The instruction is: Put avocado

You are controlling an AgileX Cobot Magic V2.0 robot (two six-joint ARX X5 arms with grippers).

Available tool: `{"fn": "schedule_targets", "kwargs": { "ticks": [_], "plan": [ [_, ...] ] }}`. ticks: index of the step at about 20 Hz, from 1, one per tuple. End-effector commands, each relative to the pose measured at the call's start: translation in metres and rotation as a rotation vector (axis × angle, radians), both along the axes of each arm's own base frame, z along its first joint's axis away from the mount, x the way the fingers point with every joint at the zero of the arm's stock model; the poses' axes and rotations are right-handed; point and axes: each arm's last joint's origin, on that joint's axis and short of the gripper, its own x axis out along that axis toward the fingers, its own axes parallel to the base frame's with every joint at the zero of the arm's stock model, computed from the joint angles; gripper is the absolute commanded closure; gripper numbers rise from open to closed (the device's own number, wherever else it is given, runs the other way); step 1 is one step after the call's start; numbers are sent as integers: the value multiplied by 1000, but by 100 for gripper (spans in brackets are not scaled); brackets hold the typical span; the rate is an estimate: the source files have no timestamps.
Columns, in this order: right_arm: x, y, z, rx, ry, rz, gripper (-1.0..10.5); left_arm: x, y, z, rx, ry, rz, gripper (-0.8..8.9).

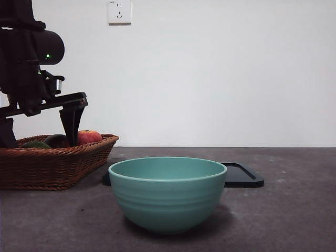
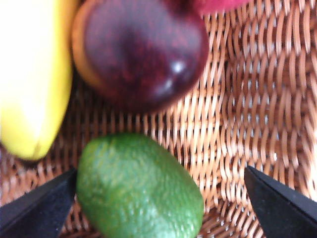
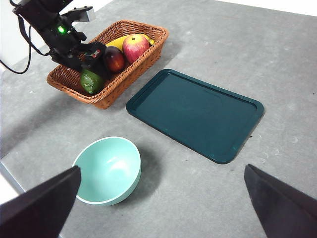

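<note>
We see the left gripper [image 2: 158, 203] lowered into the brown woven wicker basket [image 3: 130, 69], its two black jaws spread wide. The dull dark-green, oval avocado [image 2: 137, 187] lies on the basket floor between them. In the left wrist view one jaw appears to touch or nearly touch the avocado's skin, while the other stands well apart with bare weave between; nothing is gripped yet. Just beyond the avocado rests the dark maroon round fruit [image 2: 143, 49], glossy, and beside that the yellow banana [image 2: 32, 74].

From the right wrist view, taking the picture as a clock face, the basket sits at about ten o'clock, and the avocado [image 3: 91, 81] lies at the basket end nearest the teal ceramic bowl [image 3: 108, 171], under the left arm. Further into the basket we find the maroon fruit, then the red-orange round fruit [image 3: 134, 46] and the banana. The dark green rectangular plastic tray [image 3: 195, 114] lies flat near the centre, just beside the basket. The bowl stands at about seven o'clock, apart from both.

The right gripper [image 3: 158, 208] hangs high above the grey table [image 3: 277, 54], jaws wide apart and holding nothing.

In the front view the left gripper's dark jaw [image 1: 71, 119] dips behind the basket rim, and the bowl stands large in front.
</note>
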Motion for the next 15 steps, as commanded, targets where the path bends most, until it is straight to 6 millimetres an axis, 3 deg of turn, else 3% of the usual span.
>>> {"fn": "schedule_targets", "kwargs": {
  "ticks": [1,6,11,15],
  "plan": [
    [0,0,6,0,-28,10,383,8,-2,-6,4,13,9,236],
    [0,0,6,0,-28,9,383,11,-3,-21,15,65,1,260],
    [0,0,6,4,-24,6,383,13,-3,-20,14,56,1,488],
    [0,0,6,4,-23,6,383,14,-3,-10,22,61,-27,602]
  ]
}}
